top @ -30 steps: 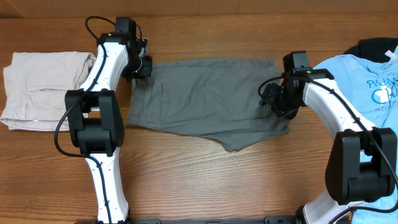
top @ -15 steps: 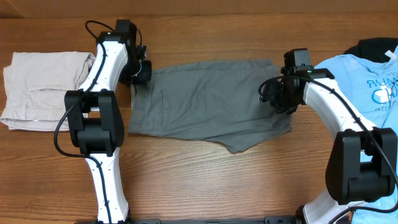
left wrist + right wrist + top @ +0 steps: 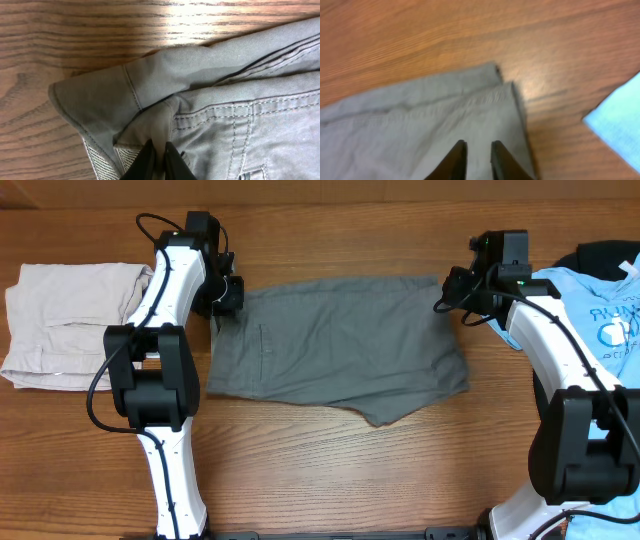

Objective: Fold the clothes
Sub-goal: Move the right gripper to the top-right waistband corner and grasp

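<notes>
Right end effector (image 3: 478,146) moved to shorts (image 3: 415,125) corner, narrowly parted, empty

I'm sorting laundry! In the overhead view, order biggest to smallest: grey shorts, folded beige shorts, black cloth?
1. Plain grey woven shorts, spread flat.
2. Folded beige fabric shorts.
3. Black cloth, smallest, but the frame edge cuts it off.

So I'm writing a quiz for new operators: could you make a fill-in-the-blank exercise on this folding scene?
1. The grey shorts lie spread out on a ____ table.
2. Of the two pairs of shorts, the left gripper has its jaws pinching a corner of the ____ pair.
3. On the left side lie the folded beige shorts; on the right side lies a light-____ T-shirt.

Missing words: wooden; grey; blue.
</notes>
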Robot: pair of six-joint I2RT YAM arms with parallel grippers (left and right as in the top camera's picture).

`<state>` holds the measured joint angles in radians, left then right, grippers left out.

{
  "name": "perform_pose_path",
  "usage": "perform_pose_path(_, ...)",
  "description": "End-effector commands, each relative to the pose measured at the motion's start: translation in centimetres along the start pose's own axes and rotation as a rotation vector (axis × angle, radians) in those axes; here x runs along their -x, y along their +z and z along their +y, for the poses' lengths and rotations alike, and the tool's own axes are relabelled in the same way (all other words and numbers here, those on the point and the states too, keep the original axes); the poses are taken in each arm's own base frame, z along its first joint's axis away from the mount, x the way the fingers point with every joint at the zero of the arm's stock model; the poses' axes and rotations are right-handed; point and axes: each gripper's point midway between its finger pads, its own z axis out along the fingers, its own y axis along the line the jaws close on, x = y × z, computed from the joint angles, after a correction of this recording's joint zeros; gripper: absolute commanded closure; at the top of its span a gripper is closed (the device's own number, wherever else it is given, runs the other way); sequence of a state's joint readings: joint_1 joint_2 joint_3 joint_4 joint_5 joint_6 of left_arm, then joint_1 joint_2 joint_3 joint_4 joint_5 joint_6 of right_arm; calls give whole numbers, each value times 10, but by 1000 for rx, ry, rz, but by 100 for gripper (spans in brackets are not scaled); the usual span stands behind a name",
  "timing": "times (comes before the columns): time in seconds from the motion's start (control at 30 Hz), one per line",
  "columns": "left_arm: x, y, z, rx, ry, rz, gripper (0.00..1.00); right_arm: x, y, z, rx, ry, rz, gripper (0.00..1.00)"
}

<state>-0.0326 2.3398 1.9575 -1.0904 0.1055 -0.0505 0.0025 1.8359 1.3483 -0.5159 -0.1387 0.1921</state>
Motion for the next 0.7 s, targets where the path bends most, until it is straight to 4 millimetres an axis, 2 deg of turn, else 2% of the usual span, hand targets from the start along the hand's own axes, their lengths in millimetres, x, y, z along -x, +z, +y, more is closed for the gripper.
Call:
perform_pose_path(0.0,6,-3,-7,-20,0,-19,91,12,13,-15,-62,-88,-34,83)
perform_pose_path(0.13,7,-3,-7,-20,0,-21,91,12,35,-26,-41,-128,-34,83)
perform_pose_path(0.23,7,-3,-7,-20,1,-21,90,5,57,-21,48,-204,-15,83)
perform_pose_path(0.4,7,-3,-7,-20,1,-23,88,-1,80,-34,42,-195,-7,77)
perform_pose_path(0.5,9,-3,-7,-21,1,-30,87,-3,88,-33,62,-196,-9,62)
perform_pose_path(0.67,9,-3,-7,-21,1,-31,87,3,87,-23,118,-205,-40,60)
